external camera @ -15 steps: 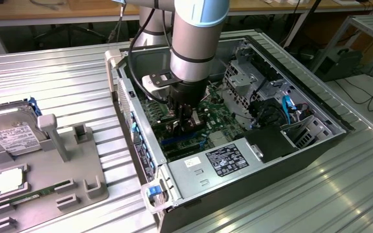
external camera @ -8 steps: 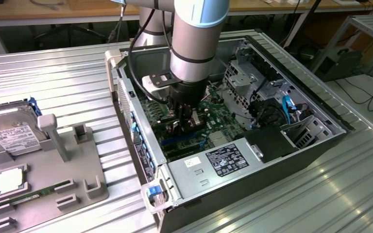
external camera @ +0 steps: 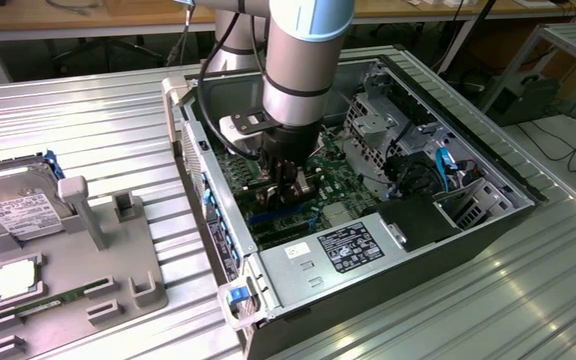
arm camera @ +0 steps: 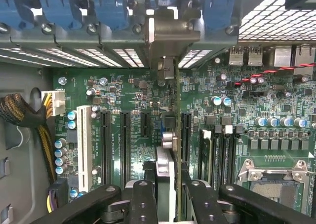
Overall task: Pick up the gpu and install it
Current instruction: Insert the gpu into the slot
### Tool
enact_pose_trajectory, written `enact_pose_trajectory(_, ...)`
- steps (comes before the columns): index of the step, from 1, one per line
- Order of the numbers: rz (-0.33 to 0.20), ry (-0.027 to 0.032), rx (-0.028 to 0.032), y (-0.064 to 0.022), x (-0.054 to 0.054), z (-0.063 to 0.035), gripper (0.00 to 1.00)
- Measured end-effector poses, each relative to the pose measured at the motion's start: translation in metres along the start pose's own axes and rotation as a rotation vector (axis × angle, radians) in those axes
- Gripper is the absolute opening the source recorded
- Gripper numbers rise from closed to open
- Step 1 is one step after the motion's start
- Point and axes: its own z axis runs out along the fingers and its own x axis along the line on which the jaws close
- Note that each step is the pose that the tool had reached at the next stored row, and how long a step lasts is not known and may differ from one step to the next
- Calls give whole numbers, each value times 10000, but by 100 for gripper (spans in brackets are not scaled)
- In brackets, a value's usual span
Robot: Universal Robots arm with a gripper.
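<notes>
Wrist view shows the end effector (arm camera: 170, 192) closed on the gpu (arm camera: 168, 150), which stands on its thin edge over the green motherboard (arm camera: 276, 86), between the black slots (arm camera: 126, 140), with its silver bracket (arm camera: 170, 34) up by the blue clips (arm camera: 64, 7). Exterior view shows the arm (external camera: 303, 67) reaching down into the open computer case (external camera: 368, 247) on the table (external camera: 88, 120), and a hard drive (external camera: 13, 206) sits in a grey holder (external camera: 98, 255) on the exterior view's left.
</notes>
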Motion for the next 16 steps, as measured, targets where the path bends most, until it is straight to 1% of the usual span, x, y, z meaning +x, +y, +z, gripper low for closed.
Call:
enact_pose_trajectory(3,2,0,0,-1,1,-30,28)
enact_pose_trajectory(16,80,3,-3,0,10,-31,28)
